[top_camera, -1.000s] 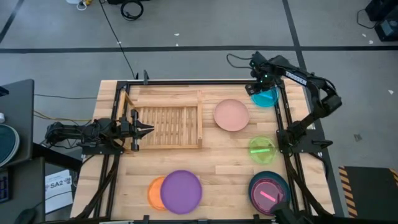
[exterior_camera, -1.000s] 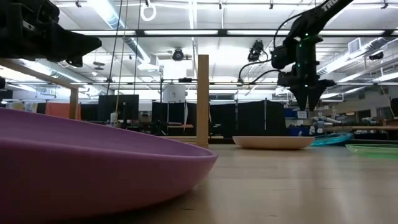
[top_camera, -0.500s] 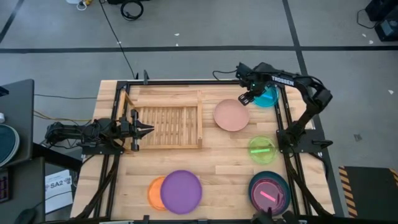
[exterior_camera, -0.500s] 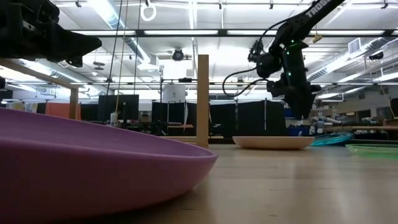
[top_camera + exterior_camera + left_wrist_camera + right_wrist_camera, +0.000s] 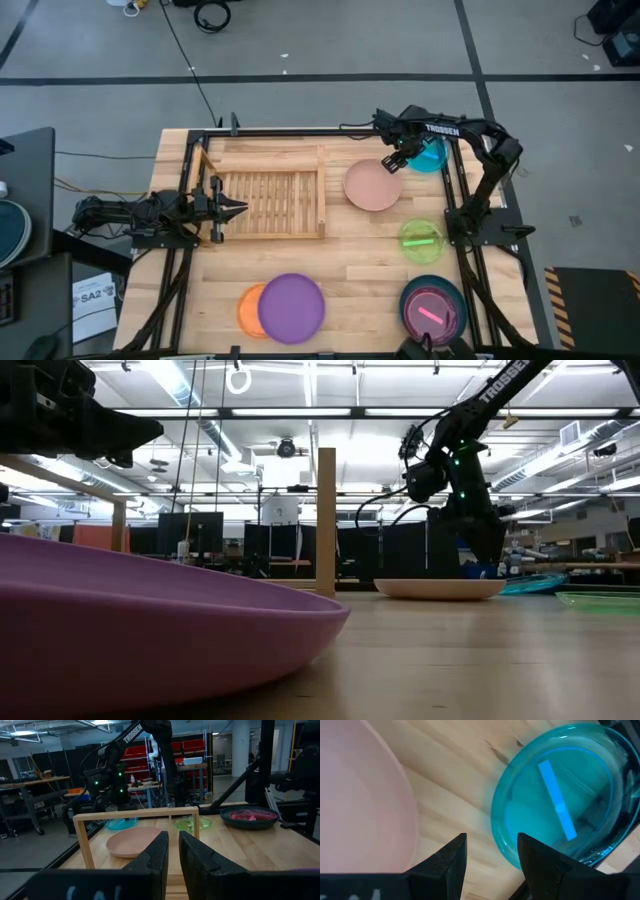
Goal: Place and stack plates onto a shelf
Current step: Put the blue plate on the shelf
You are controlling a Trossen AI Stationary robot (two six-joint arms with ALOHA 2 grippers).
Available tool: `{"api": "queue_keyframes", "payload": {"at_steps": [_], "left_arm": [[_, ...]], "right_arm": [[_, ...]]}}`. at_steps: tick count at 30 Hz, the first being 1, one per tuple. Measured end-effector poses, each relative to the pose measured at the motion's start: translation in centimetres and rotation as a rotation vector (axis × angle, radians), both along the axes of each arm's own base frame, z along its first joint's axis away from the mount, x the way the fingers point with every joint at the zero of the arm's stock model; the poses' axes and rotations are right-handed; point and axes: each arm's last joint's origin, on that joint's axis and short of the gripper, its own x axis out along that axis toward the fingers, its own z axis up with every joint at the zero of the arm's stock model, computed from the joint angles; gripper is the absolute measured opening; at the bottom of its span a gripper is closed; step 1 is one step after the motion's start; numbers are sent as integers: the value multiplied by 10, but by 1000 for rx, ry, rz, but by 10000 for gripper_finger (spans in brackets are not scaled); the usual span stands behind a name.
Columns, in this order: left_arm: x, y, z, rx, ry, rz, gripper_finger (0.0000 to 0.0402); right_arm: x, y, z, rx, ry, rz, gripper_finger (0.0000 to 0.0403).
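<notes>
The wooden slatted shelf [image 5: 270,200] lies at the table's left with no plate on it. A pink plate [image 5: 372,185] lies flat to its right, and a blue plate [image 5: 432,156] lies at the far right corner. My right gripper [image 5: 396,160] hangs open over the bare strip of table between these two plates, fingers pointing steeply down [image 5: 490,852]. In the low view it stands above the pink plate's right rim [image 5: 480,555] without touching it. My left gripper [image 5: 232,208] waits level at the shelf's left end, its fingers close together [image 5: 170,855] with nothing between them.
A green plate [image 5: 421,240] lies at the right. A dark teal plate with a magenta one on it [image 5: 433,308] sits at the near right. A purple plate [image 5: 292,307] overlaps an orange one [image 5: 246,310] at the near edge. Black frame rails run along both sides.
My right gripper has moved from above the blue plate toward the table's left and down, and now stands low beside the pink plate's far right rim. It has rolled and tipped as it came. Its fingers stay apart. No plate has moved.
</notes>
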Motion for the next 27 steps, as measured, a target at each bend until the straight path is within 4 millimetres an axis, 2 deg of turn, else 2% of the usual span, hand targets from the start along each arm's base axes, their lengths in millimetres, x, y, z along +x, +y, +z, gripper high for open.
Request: {"api": "queue_keyframes", "payload": {"at_steps": [27], "left_arm": [[0, 0, 0, 0, 1, 0, 50]], "right_arm": [[-21, 20, -52, -47, 107, 34, 180]]}}
